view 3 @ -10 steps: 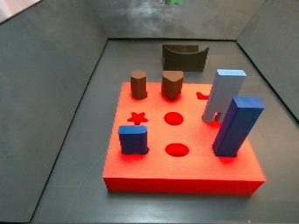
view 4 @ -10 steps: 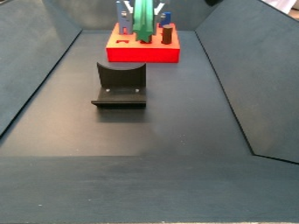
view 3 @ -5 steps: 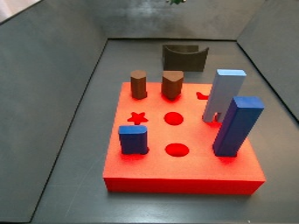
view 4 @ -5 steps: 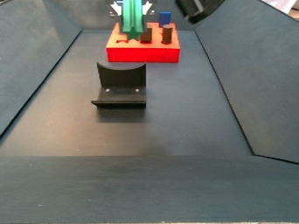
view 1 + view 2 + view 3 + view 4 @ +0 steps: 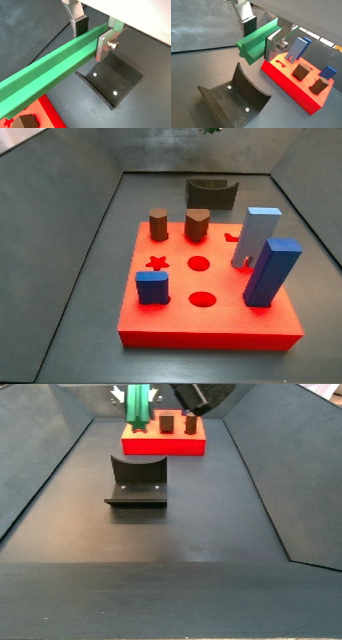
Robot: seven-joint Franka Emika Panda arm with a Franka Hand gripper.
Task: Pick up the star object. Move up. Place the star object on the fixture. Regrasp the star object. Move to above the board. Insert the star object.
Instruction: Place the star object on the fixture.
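Star object (image 5: 57, 65) is pinched between the gripper (image 5: 93, 31) plates in a wrist view, airborne above the fixture (image 5: 113, 82). Same clamp in a wrist view (image 5: 256, 42), board (image 5: 294, 87) beside the fixture. Side view: rod (image 5: 139, 398) high above the fixture (image 5: 138, 482). Judged: pick and lift done; fixture placement, regrasp, insertion remain.

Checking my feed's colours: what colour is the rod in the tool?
Bright green. The star object shows best in a wrist view, clamped in the tool.
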